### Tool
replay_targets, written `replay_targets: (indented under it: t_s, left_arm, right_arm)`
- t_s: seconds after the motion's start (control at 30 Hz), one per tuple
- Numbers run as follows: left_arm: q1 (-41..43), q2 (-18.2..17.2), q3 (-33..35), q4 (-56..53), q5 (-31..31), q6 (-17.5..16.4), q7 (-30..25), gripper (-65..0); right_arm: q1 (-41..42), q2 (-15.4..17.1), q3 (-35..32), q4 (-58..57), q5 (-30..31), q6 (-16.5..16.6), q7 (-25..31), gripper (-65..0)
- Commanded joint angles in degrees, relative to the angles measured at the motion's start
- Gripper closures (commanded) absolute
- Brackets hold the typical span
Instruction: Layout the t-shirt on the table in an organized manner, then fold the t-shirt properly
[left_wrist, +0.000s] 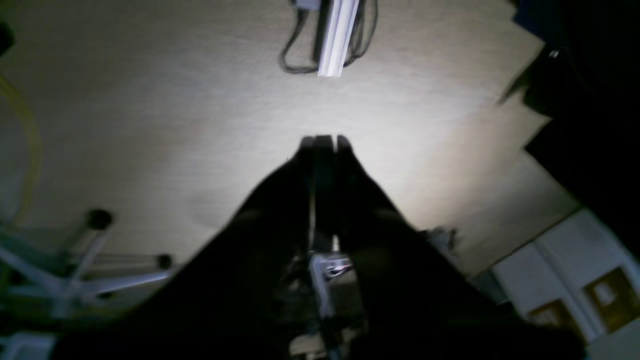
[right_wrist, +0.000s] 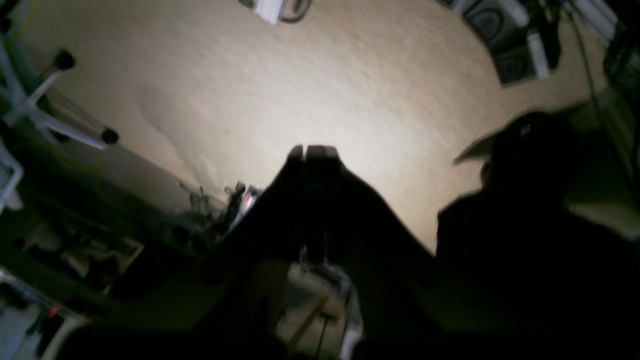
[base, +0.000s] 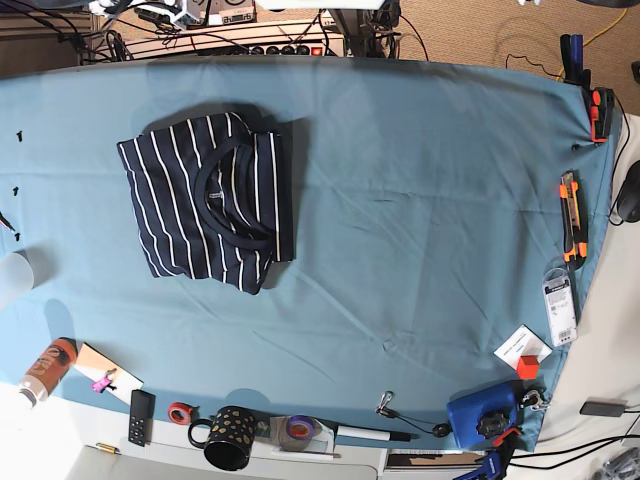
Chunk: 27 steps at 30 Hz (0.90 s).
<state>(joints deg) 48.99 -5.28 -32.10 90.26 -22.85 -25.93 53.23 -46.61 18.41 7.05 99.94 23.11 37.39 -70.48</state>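
The t-shirt (base: 205, 200) lies folded into a compact rectangle on the left part of the table (base: 420, 180), stripes up, with the navy neckband (base: 232, 192) showing on top. Neither arm appears in the base view. In the left wrist view my left gripper (left_wrist: 324, 142) is a dark silhouette with its fingers pressed together and nothing between them, over a beige floor. The right wrist view shows my right gripper (right_wrist: 312, 150) the same way, shut and empty. The shirt and the table are out of both wrist views.
Along the table's front edge stand a dotted black mug (base: 230, 450), a tape roll (base: 180, 412), a remote (base: 140, 417), a marker (base: 370, 434) and a blue object (base: 480, 415). An orange cutter (base: 570, 215) lies at the right edge, a bottle (base: 45, 370) at the left.
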Motion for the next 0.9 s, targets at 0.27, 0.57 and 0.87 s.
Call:
replay_targets:
  t_s: [0.27, 0.57, 0.87]
  left_arm:
    - [-13.5, -0.3, -0.3, -26.7, 11.1, -0.9, -22.8, 0.0]
    - [-23.6, -0.3, -0.3, -52.4, 24.7, 6.5, -42.9, 0.0]
    - [-26.7, -0.3, -0.3, -57.5, 27.5, 11.1, -47.7, 0.0]
  right_arm:
    - [15.7, 0.6, -4.1, -26.9, -5.0, 0.1, 13.5, 0.0]
    - [31.8, 0.3, -4.1, -53.0, -12.4, 0.0, 30.3, 0.0]
    - [37.9, 0.5, -4.1, -60.3, -26.6, -11.8, 40.1, 0.0]
